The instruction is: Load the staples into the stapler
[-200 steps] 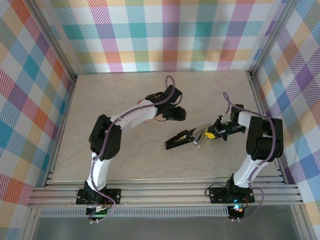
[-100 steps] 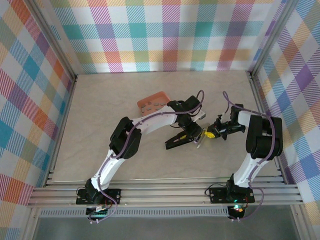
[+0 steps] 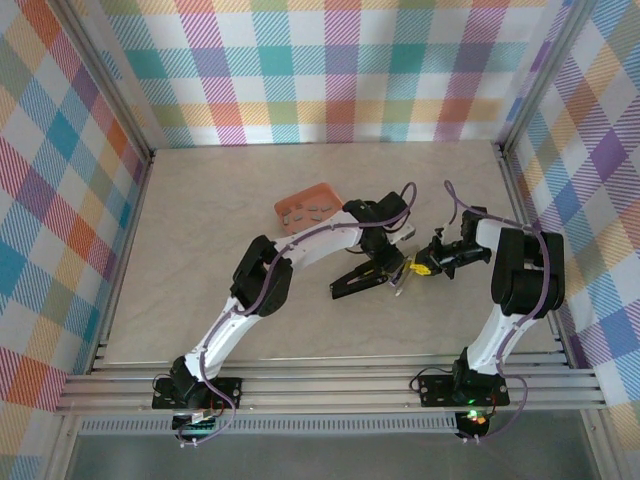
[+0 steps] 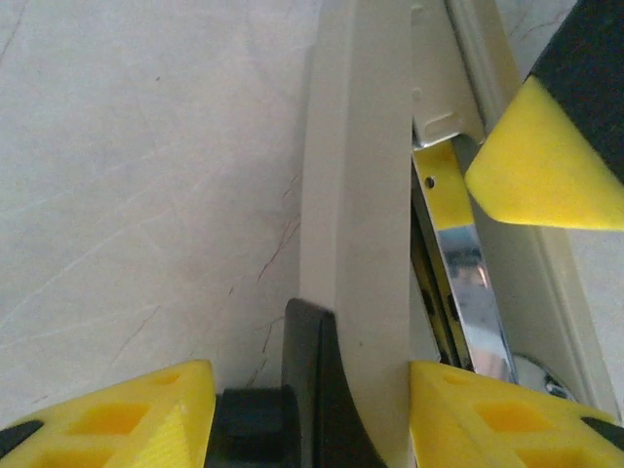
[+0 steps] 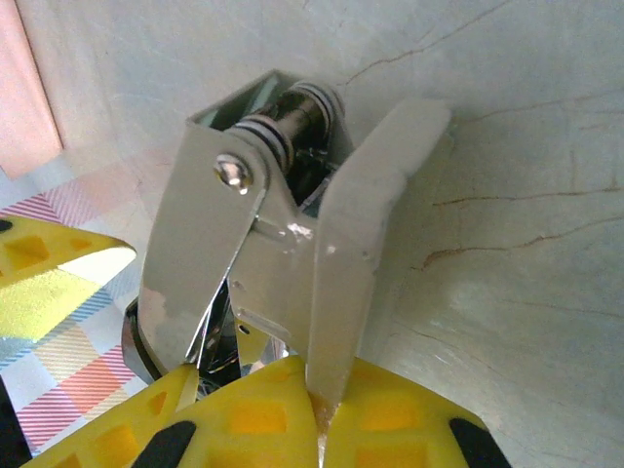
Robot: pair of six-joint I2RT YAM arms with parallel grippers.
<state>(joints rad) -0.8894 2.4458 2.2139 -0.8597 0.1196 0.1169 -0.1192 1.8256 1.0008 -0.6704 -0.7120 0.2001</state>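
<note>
The stapler (image 3: 352,284) lies opened in the middle of the table, its black base pointing left. My left gripper (image 3: 380,262) straddles it. In the left wrist view its yellow fingers (image 4: 127,414) stand part open on either side of the stapler's black part and beige arm (image 4: 356,195), beside the chrome and yellow staple channel (image 4: 466,263). My right gripper (image 3: 418,268) is shut on the beige top cover's edge (image 5: 336,292), the fingertips (image 5: 253,414) pinching it. The staples (image 3: 300,211) lie as small grey strips in the salmon-orange tray (image 3: 322,192) behind the left arm.
Checked walls with metal rails enclose the table on three sides. The right arm's yellow finger (image 4: 541,161) sits close to my left gripper over the stapler. Bare tabletop (image 3: 210,260) stretches to the left and front.
My left gripper has swung from over the tray forward and right onto the stapler, uncovering the tray. The right arm and the stapler have stayed put.
</note>
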